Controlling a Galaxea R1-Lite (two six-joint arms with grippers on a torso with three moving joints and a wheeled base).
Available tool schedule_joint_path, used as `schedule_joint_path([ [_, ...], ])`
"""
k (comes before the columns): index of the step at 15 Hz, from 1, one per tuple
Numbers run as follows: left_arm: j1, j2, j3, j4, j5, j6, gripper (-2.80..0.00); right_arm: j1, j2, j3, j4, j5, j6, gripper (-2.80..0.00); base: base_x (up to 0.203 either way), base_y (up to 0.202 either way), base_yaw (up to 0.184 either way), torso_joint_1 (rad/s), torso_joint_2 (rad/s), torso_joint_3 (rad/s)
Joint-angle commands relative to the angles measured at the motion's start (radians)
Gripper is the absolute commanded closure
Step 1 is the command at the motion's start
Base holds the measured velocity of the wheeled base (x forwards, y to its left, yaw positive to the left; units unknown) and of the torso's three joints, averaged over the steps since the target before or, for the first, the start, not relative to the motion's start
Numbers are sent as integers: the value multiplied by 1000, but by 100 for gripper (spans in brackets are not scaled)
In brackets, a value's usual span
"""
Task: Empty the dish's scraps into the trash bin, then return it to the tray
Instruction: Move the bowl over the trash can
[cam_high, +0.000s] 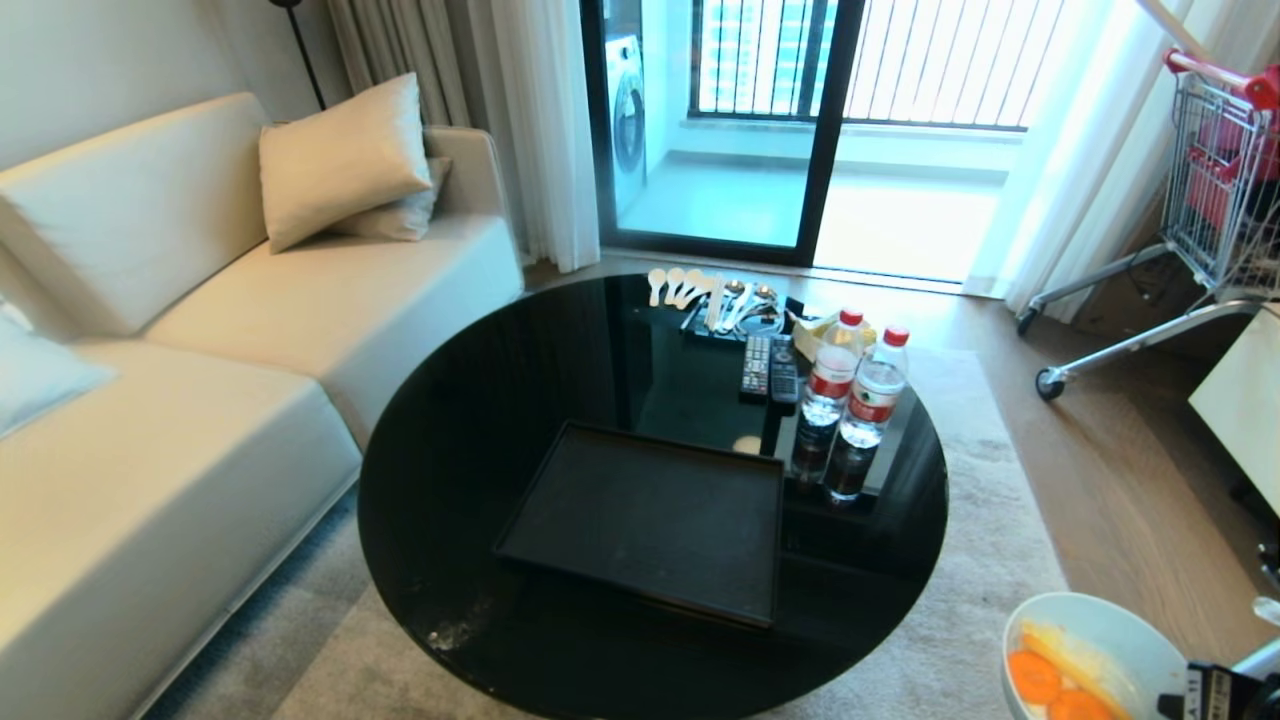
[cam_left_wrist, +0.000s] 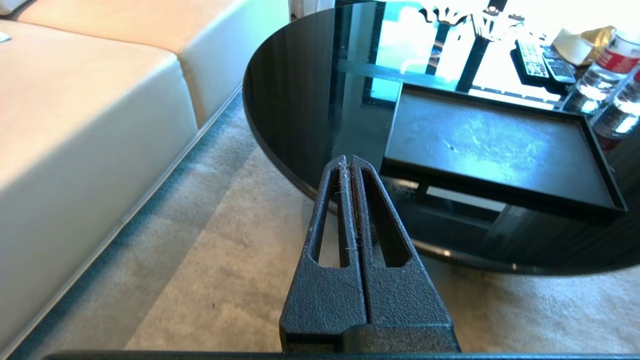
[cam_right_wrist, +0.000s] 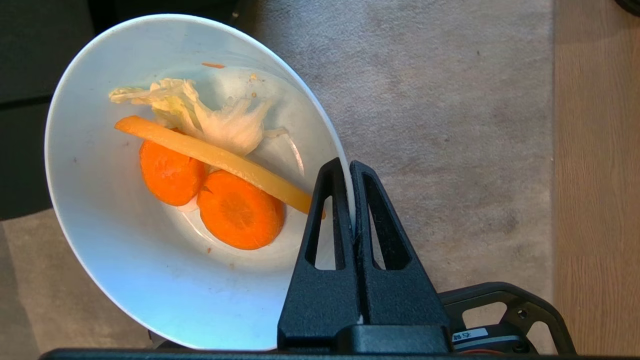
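Two arms are showing. One, the right gripper (cam_right_wrist: 348, 167), is pinching the rim of the white dish (cam_right_wrist: 125, 260) between closed fingers, holding it off the round black glass table (cam_high: 480, 440), above the beige rug (cam_right_wrist: 440, 100) near the wood floor (cam_high: 1100, 480). From the head camera the dish (cam_high: 1100, 620) is sitting at the lower right corner, well apart from the black tray (cam_high: 650, 520), which is lying bare near the table's front edge. Scraps (cam_right_wrist: 220, 165) are resting inside: carrot slices, a long orange strip lying slantwise, pale leafy bits. Water bottles (cam_high: 850, 400) are standing just beside the tray's right rim. Left gripper (cam_left_wrist: 348, 161), fingers closed on nothing, is hanging over the rug before the table edge, beside the cream sofa (cam_left_wrist: 75, 125).
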Motion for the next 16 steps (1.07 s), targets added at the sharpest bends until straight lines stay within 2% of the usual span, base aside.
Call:
schedule_joint_path([
  [1,0,0,0,0,0,-1,0,1,5,0,1,-2,5,0,-182,0,0,0,2,0],
  [9,0,0,0,0,0,-1,0,2,2,3,1,-1,6,0,-176,0,-1,-2,3,2],
  [16,0,0,0,0,0,-1,0,1,-39,3,5,-5,1,0,0,0,0,0,0,0],
])
